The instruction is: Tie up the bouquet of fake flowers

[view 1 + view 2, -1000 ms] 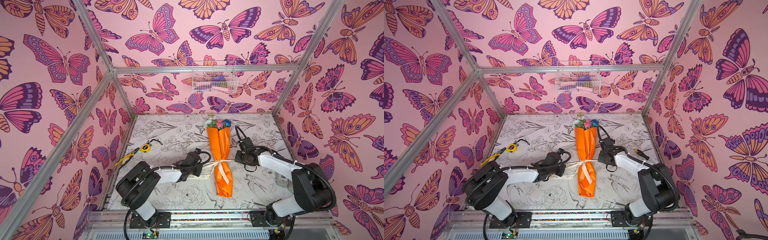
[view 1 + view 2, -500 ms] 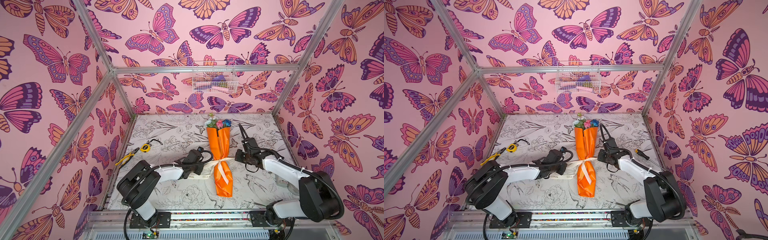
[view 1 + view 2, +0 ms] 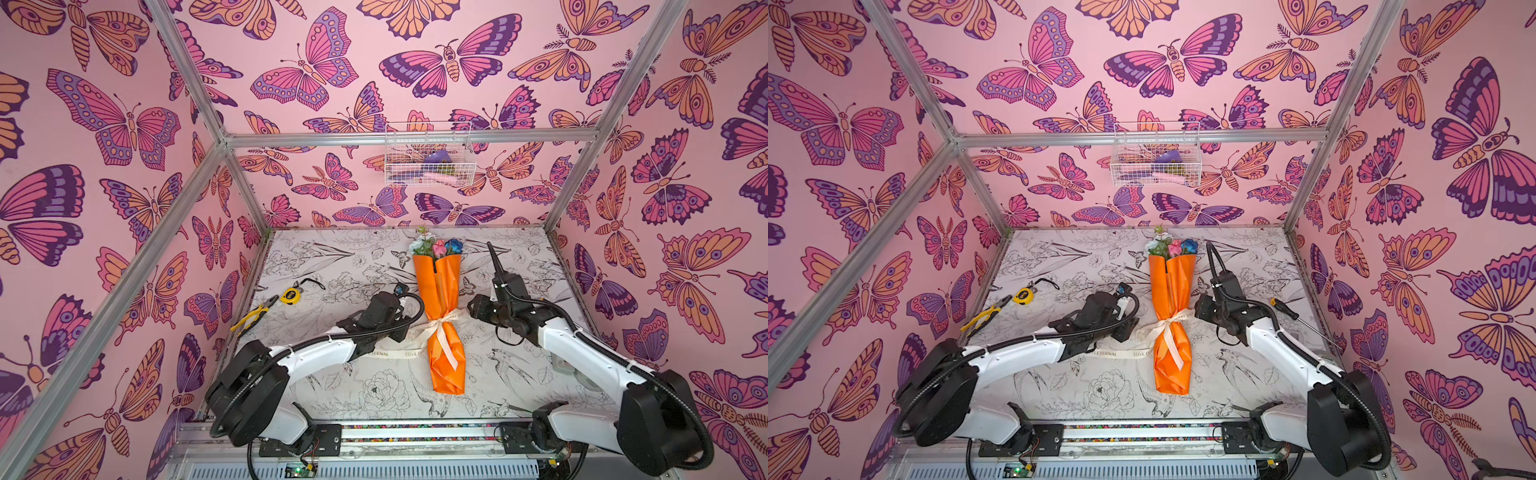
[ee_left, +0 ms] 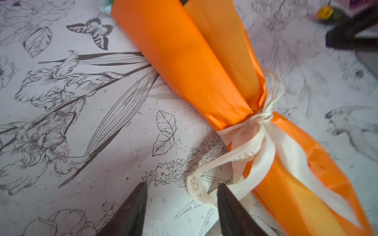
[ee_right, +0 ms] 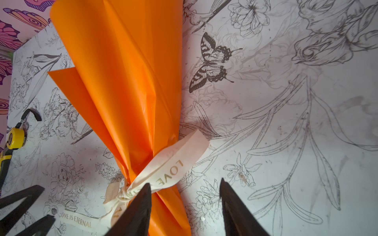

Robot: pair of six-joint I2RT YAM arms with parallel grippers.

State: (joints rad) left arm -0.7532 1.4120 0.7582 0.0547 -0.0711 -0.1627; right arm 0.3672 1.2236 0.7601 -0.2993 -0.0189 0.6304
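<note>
Ribbon (image 3: pixel 437 328) sits knotted around the bouquet of fake flowers (image 3: pixel 440 291) on the bench (image 3: pixel 519 374), which we judge is why our left hand (image 4: pixel 182 185) and right hand (image 5: pixel 185 182) flank it wide and empty.

The cream ribbon (image 5: pixel 171 165) carries gold print: in the right wrist view its loop reads "LOVE" and its loose tail shows "OVE IS ETERNAL". In both top views the tail shows "ETERNAL" and "LOVE"; nothing else is readable
</note>
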